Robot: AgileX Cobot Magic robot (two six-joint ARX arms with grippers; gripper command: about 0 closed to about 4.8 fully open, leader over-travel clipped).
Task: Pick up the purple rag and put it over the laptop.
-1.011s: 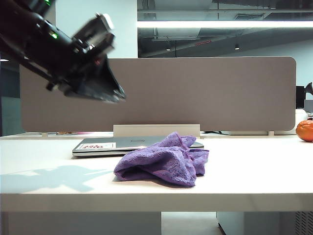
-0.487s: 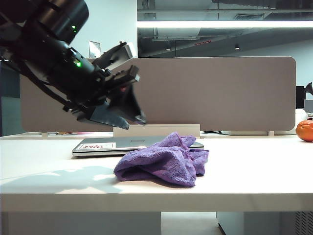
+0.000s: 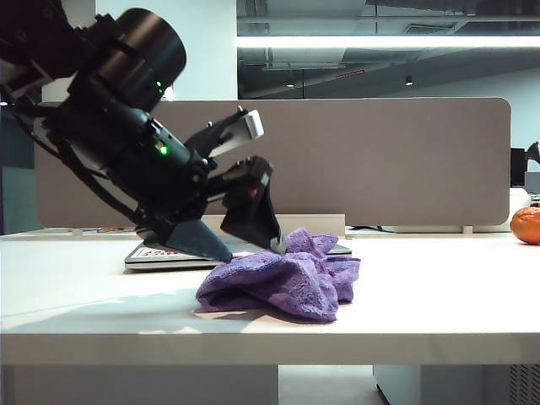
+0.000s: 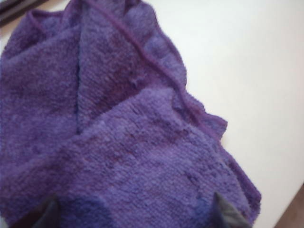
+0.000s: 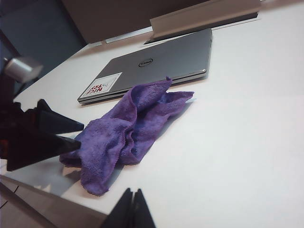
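Since a moment before, the left claw (image 3: 253, 251) had come down from high up and spread its fingers wide. It hung just over the left part of the rag (image 3: 283, 282), with one finger tip low by the rag's left end and the other tip by its top hump. You could not tell if the tips touched the cloth. Up close from the left wrist, the rag (image 4: 109, 128) filled almost the whole view, with the two dark finger tips (image 4: 224, 213) poking in on each side of it.

The left arm slanted down from the upper left, pointing toward the rag.

The rag lay bunched up on the white table (image 3: 439, 295). Its long way ran left to right in the outside view. Its back corner rested against the front edge of the laptop (image 3: 169, 251), maybe a little over it. The laptop lay flat and shut behind the rag, sticker (image 5: 101, 84) at its left front corner.

The right claw (image 5: 130, 209) stayed back from the rag, its fingers pressed together. An orange (image 3: 526, 224) sat far right.
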